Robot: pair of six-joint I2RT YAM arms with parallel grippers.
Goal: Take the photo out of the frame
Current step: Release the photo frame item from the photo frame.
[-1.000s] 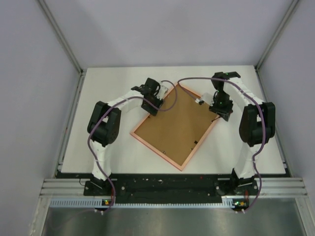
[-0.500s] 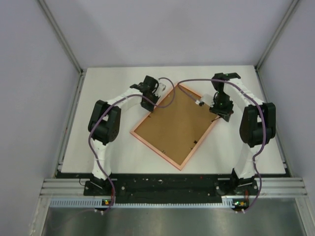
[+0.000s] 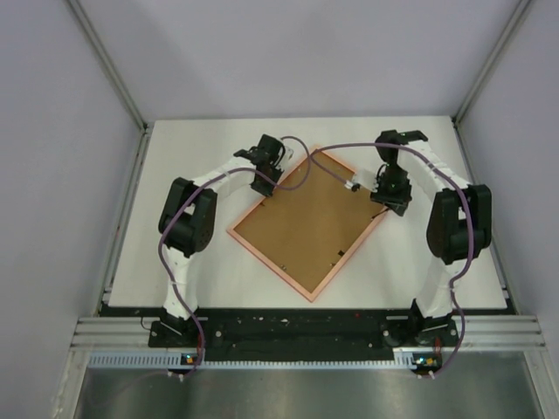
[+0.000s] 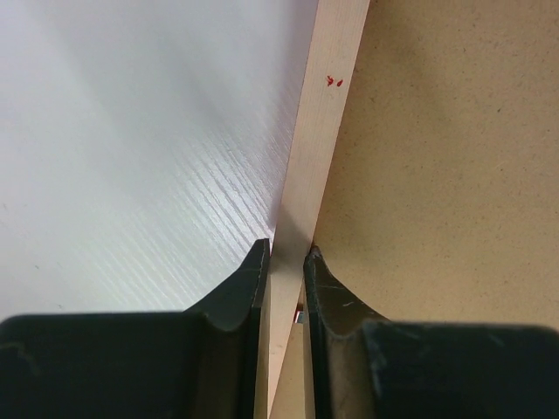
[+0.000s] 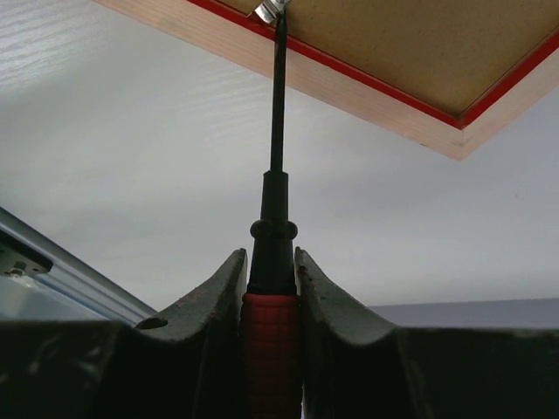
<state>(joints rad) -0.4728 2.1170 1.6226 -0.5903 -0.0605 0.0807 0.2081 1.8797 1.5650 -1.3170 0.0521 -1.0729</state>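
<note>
The frame (image 3: 306, 223) lies face down and askew on the white table, its brown back (image 4: 454, 131) up inside a pale, red-lined rim (image 4: 319, 148). The photo is hidden beneath that back. My left gripper (image 3: 266, 185) sits at the frame's upper left side, and in the left wrist view the left gripper (image 4: 286, 257) is shut on the rim. My right gripper (image 3: 384, 199) is at the frame's upper right edge. In the right wrist view the right gripper (image 5: 271, 257) is shut on a red-handled screwdriver (image 5: 278, 131), whose tip touches a metal tab (image 5: 269, 9) on the frame's (image 5: 349, 74) back.
Grey walls close in the table (image 3: 192, 148) on three sides. A metal rail (image 3: 288, 336) runs along the near edge by both arm bases. Purple cables (image 3: 327, 144) loop over the frame's top corner.
The left gripper has closed onto the frame's rim. The frame has shifted a little to the left with it. The right gripper has kept the screwdriver at the frame's edge.
</note>
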